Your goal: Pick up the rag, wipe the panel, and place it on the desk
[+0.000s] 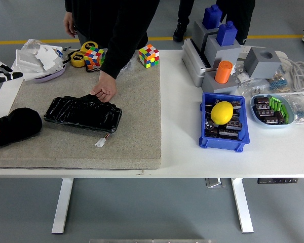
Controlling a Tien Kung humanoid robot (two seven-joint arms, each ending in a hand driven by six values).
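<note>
A black crumpled rag point(16, 126) lies at the left end of the grey felt mat point(137, 101). The glossy black panel point(83, 113) rests flat on the mat, with a small white connector point(100, 143) on a wire at its near right corner. A person in black stands at the far side, and one of their hands point(104, 91) presses on the panel's far edge. My left hand point(2, 72) shows only as a black-and-white shape at the picture's left edge, well behind the rag and apart from it. My right arm is out of sight.
Along the mat's far end are a purple dish of white scraps point(40, 58), tape rolls point(83, 53) and two colour cubes point(148, 55). On the right stand grey fixtures with blue and orange blocks point(220, 48), a blue bin holding a yellow ball point(222, 112), a parts tray point(272, 109) and cables.
</note>
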